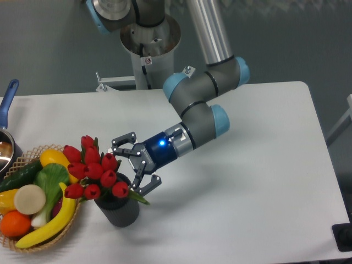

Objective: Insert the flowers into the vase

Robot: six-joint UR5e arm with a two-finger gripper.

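In the single camera view, lower left of the frame, we see the flowers [92, 173] standing in the vase [117, 208] on the tabletop [264, 181]. Our claw [133, 168] sits just right of the blooms, fingers spread and released, holding nothing. At the left edge, a wicker basket [71, 220] holds a banana [48, 223] and vegetables.

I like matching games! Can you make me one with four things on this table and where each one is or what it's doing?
Things:
1. bunch of red tulip flowers
2. dark grey ribbed vase
3. two-finger gripper
4. long yellow banana

Places or states:
A. lying in the woven wicker basket
B. open, beside the flowers
C. standing on the white table
D. sticking out of the vase

Pairs: 1-D, 2-C, 3-B, 4-A
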